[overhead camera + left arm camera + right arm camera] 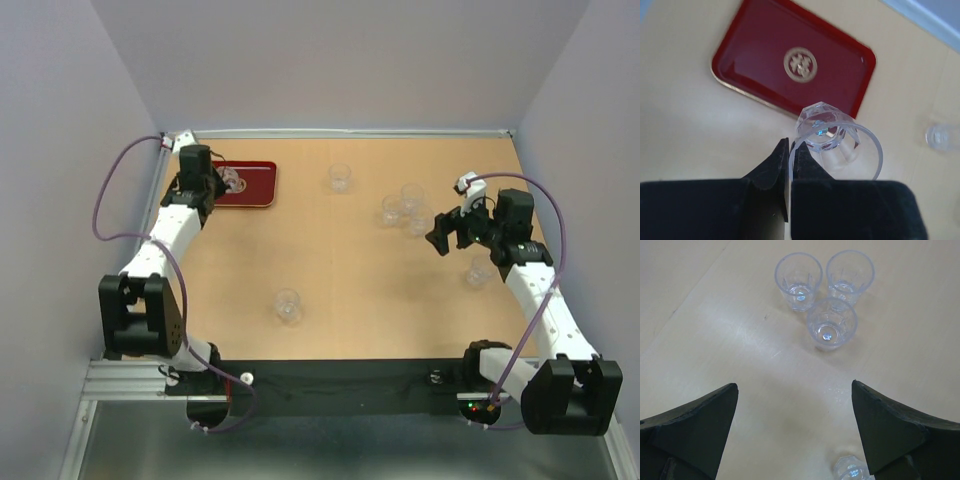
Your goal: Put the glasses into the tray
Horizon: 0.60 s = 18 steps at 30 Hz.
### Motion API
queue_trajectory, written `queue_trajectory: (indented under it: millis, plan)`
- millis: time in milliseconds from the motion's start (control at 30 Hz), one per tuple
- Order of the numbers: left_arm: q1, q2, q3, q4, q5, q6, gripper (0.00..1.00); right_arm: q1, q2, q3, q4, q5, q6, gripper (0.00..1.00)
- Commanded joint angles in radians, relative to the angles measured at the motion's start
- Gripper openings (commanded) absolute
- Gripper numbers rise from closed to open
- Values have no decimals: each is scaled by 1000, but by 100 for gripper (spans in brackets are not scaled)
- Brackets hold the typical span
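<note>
now, left gripper (791,146) clamped on a glass (830,135) — over the tray (750,55), right gripper (794,385) wide apart

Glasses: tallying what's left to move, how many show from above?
7 glasses: one in the left gripper at the tray, one right of the tray, three clustered right, one by the right arm, one near the front.

Pale wooden table (340,270) between plain lavender-grey walls (330,60).
</note>
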Motion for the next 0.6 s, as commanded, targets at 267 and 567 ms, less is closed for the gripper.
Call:
queue_trajectory:
  millis: [267,567]
  plan:
    - [197,541,587,-195,-107,-25,0,0,-38,-18,1,-37,-11,100]
    - [238,753,836,-249,-36,6,0,0,-26,-16,0,-44,-8,100]
